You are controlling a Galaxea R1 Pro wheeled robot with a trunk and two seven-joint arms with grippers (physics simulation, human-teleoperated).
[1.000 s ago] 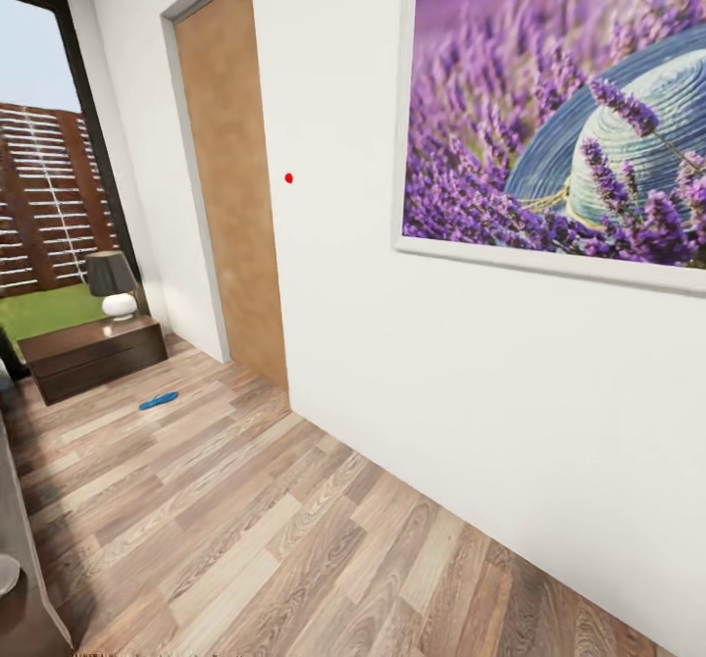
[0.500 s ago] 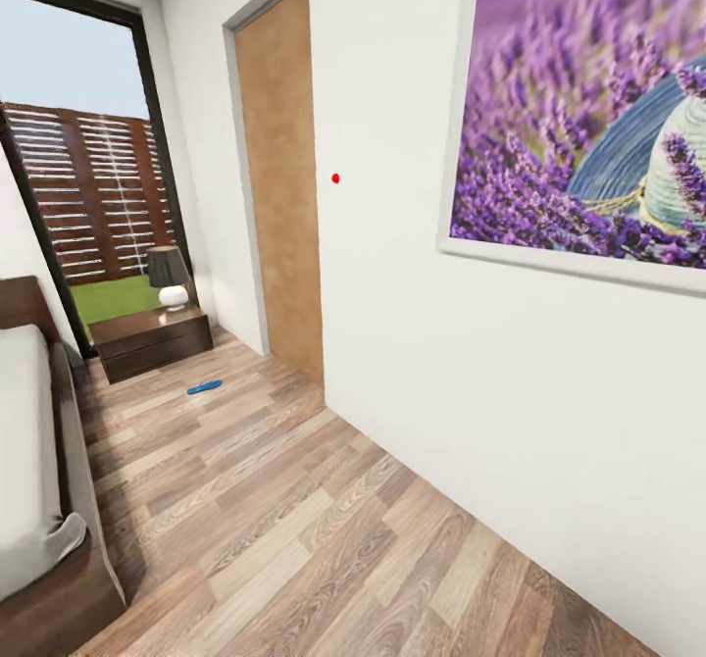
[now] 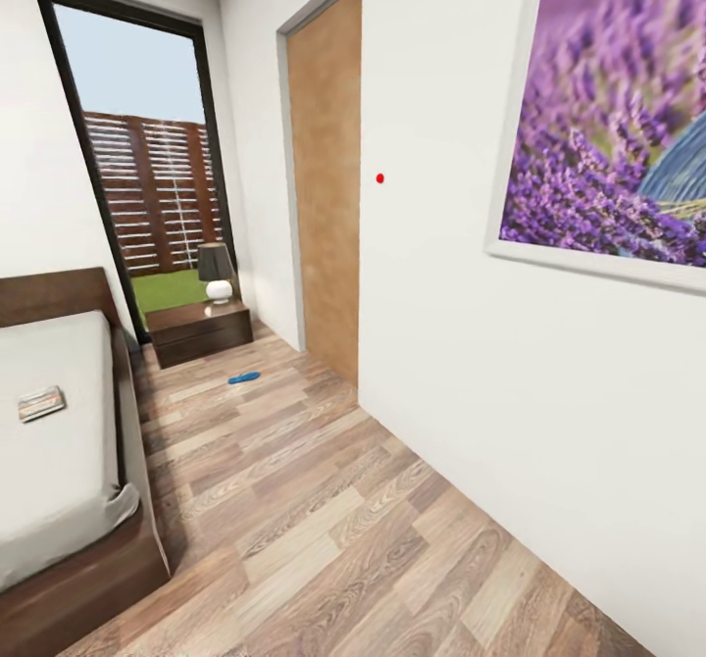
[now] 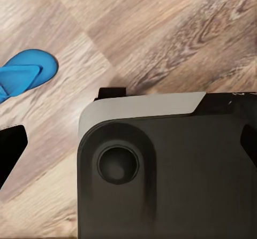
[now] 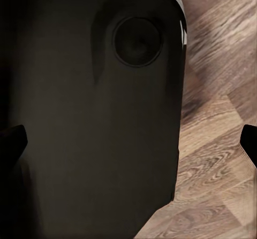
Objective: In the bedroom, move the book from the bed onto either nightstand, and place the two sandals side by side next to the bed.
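Book: one (image 3: 41, 403), lying on the bed (image 3: 59, 461) at 9 o'clock; its lettering is too small to read.
Sandals: one (image 3: 244, 378) on the floor at 11 o'clock, near the nightstand (image 3: 199, 331); one (image 4: 24, 77) on the planks beside the robot's base (image 4: 160, 169).
Nightstand: one, carrying one lamp (image 3: 216, 272).
Claws: fingertips at the frame edges, both held wide apart, empty.

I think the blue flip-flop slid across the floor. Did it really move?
No. The flip-flop still lies just in front of the nightstand; the camera turned, shifting the whole picture.
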